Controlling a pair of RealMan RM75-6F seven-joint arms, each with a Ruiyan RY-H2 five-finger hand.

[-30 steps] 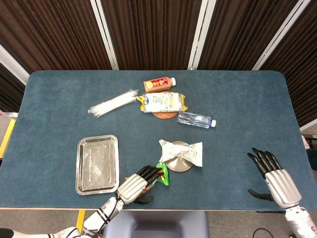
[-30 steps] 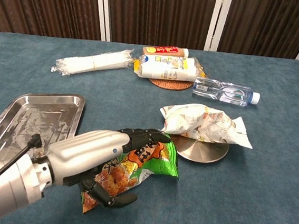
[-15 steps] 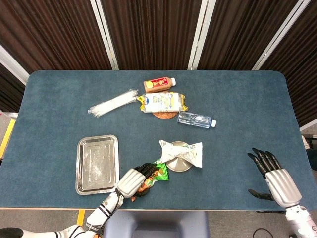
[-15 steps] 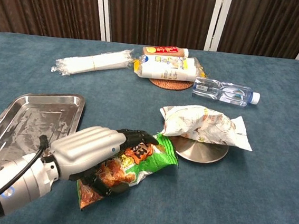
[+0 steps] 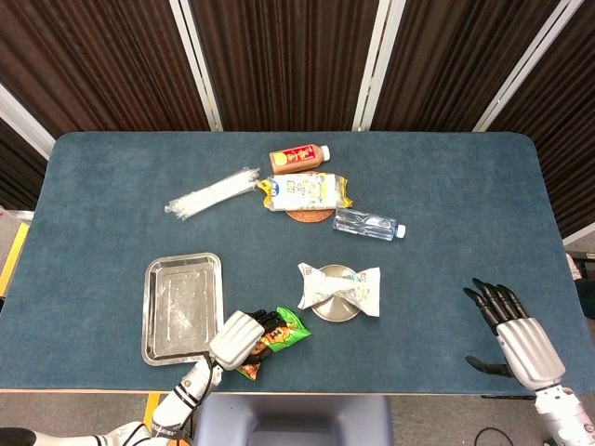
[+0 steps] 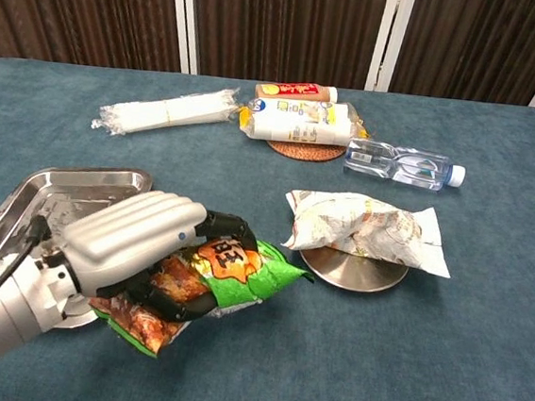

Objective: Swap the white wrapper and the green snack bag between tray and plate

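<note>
— Where, the crinkled green snack bag (image 6: 217, 276) with orange print?

— Clamped in the silver-and-black left hand (image 6: 135, 245), dark fingers curled round its middle, near the front edge of the blue cloth-covered table (image 5: 446, 204). Long axis roughly left to right, green end toward the round metal plate (image 6: 351, 268), orange end toward the robot. Whether lifted or dragging on the cloth, hard to tell.

— And the target?

— Rectangular steel tray (image 5: 181, 307), just to the left of that hand, bare. Short sideways carry, judging by the layout. Left hand by far the nearer; right hand (image 5: 511, 330) well apart at the table's right edge, fingers spread, holding nothing.

— The crumpled white wrapper (image 6: 364, 229)?

— Lying across the plate, overhanging both sides, long axis left to right, close to the bag's green end but not touching.

— Differences between views?

— Chest view: grip and printing up close, tray's near corner hidden behind the hand; right hand out of frame. Head view: full tray outline, gap between bag and tray rim, right hand's position.
</note>
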